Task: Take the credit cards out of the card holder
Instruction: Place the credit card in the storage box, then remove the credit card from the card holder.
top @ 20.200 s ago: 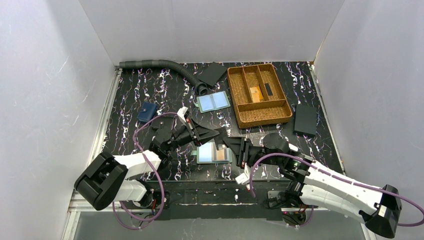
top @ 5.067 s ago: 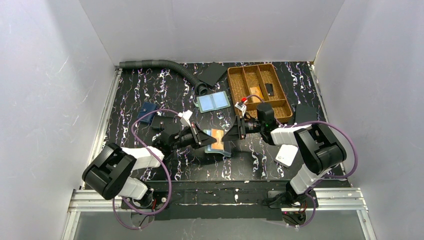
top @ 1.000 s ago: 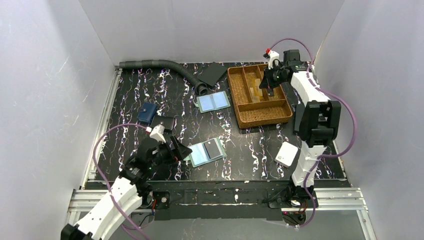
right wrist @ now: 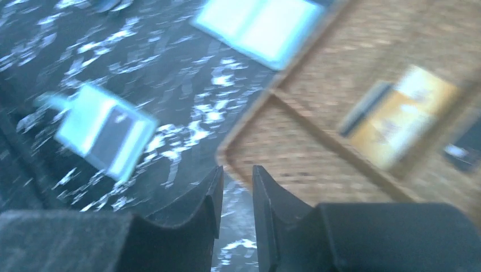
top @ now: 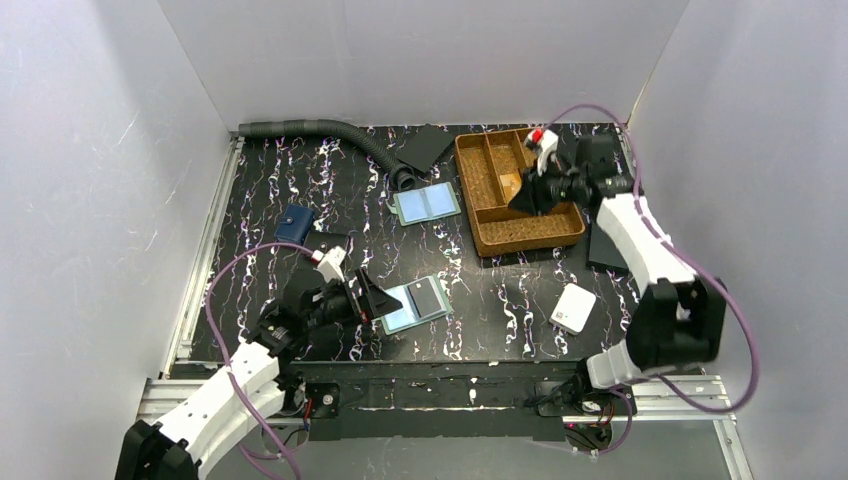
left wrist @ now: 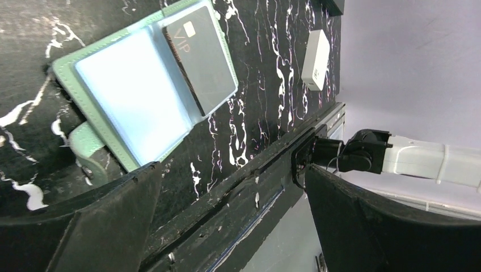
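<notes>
My left pincer [top: 375, 299] is spread wide and empty, low over the table [top: 270, 180]. Just beyond its tips the card holder [left wrist: 130, 96] lies flat and open: left panel pale blue and bare, right panel carrying a dark card [left wrist: 201, 59] marked VIP. A white box [top: 573, 308] sits well to the right. In the woven tray [top: 530, 238] a yellowish card [right wrist: 404, 122] lies in one compartment. My right pincer [right wrist: 236, 204] hangs over the tray's near part, fingers narrowly parted, nothing between them
</notes>
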